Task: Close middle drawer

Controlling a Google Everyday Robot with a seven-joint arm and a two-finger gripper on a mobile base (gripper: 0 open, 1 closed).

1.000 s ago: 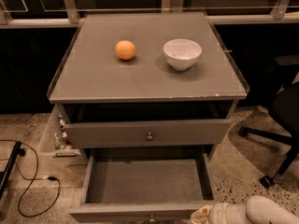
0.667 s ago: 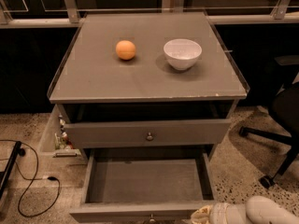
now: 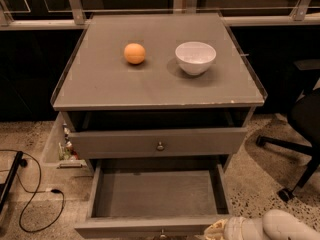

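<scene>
The middle drawer (image 3: 155, 193) of the grey cabinet (image 3: 100, 91) is pulled far out and its grey box is empty. Its flat front (image 3: 140, 226) runs along the bottom edge of the camera view, with a small round knob (image 3: 162, 232) at the middle. Above it, the taller-fronted top drawer (image 3: 120, 143) stands slightly out, with its own knob (image 3: 160, 145). The lowest drawer is hidden under the open one. My gripper (image 3: 218, 229) is at the bottom right, at the right end of the middle drawer's front, on a white arm (image 3: 285, 227).
An orange (image 3: 135, 53) and a white bowl (image 3: 195, 57) sit on the cabinet top. A black office chair (image 3: 300, 134) stands on the right. A clear bin (image 3: 57, 146) and a black cable (image 3: 35, 194) lie on the floor to the left.
</scene>
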